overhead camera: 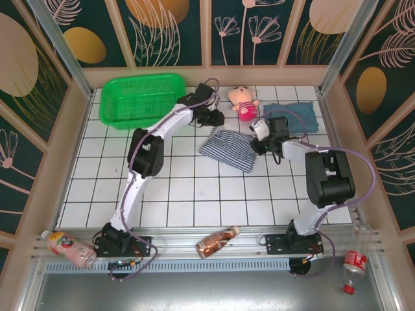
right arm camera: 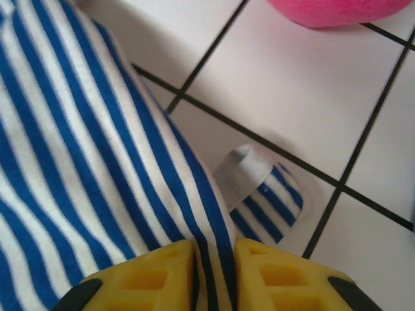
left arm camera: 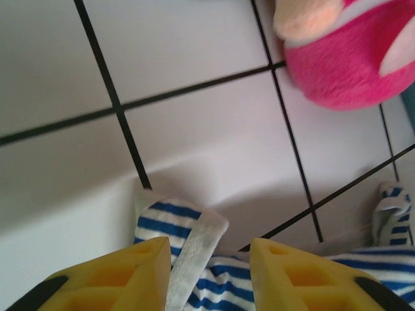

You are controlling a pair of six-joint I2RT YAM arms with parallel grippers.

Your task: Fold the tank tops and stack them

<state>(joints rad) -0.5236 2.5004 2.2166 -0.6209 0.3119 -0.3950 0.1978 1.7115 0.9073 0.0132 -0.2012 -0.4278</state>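
The striped tank top [overhead camera: 230, 148] lies bunched on the white tiles mid-table. The teal tank top [overhead camera: 292, 116] lies folded at the back right. My left gripper [overhead camera: 217, 121] hovers at the striped top's far left corner. In the left wrist view its jaws [left arm camera: 209, 249] stand open, with the white-edged strap [left arm camera: 194, 243] lying loose between them. My right gripper [overhead camera: 258, 144] is at the top's right edge. In the right wrist view its fingers [right arm camera: 215, 249] are close together on a fold of the striped cloth [right arm camera: 78, 162].
A green basket [overhead camera: 141, 98] stands at the back left. A pink plush doll [overhead camera: 243, 100] sits just behind the striped top, between both grippers. Bottles lie along the near rail: left [overhead camera: 68, 248], middle [overhead camera: 217, 241], right [overhead camera: 353, 265].
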